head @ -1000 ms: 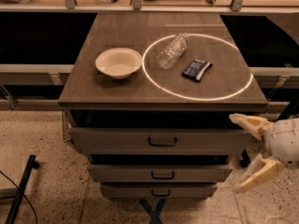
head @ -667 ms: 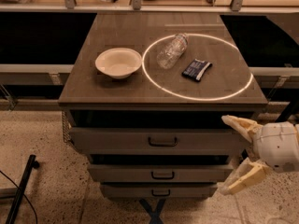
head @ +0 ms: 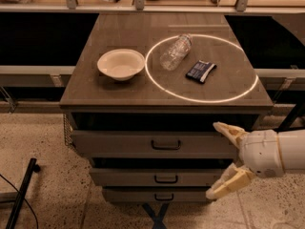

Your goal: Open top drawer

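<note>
The top drawer is the widest of three grey-beige drawers under the brown cabinet top, with a small dark bail handle at its centre. It sits slightly forward of the cabinet frame, and the two narrower drawers sit below it. My gripper comes in from the right edge, white with cream fingers, in front of the drawers' right end. It is open, one fingertip level with the top drawer's upper edge, the other by the lowest drawer. It is right of the handle and holds nothing.
On the cabinet top stand a cream bowl, a clear plastic bottle lying on its side and a dark snack packet, the last two inside a projected white ring. A black pole leans at the lower left. Speckled floor lies around.
My gripper has moved left, from the cabinet's right edge to in front of the drawers' right end. The drawers, bowl, bottle and packet have not moved.
</note>
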`<action>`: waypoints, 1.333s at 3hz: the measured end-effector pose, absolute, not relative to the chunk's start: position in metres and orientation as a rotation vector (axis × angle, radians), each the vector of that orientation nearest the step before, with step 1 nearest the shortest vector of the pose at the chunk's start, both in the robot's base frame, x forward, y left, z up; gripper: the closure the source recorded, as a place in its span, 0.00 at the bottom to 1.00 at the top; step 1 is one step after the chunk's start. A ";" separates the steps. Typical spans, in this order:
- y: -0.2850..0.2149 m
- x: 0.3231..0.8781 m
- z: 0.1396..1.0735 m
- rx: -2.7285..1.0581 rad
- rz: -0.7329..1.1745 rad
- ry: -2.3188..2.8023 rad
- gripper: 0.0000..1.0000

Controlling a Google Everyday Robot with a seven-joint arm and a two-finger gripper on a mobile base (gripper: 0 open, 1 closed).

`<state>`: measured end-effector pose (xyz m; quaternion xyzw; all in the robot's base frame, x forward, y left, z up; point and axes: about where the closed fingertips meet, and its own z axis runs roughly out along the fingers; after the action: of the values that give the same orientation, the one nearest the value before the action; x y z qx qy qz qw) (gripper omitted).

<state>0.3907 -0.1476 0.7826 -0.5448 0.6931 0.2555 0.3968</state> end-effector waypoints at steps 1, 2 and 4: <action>-0.135 0.394 0.765 -1.383 0.650 1.779 0.00; -0.125 0.403 0.750 -1.391 0.639 1.787 0.00; -0.116 0.433 0.736 -1.383 0.613 1.796 0.00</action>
<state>0.4329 -0.1164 0.7359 -0.5432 0.7054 0.2407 0.3865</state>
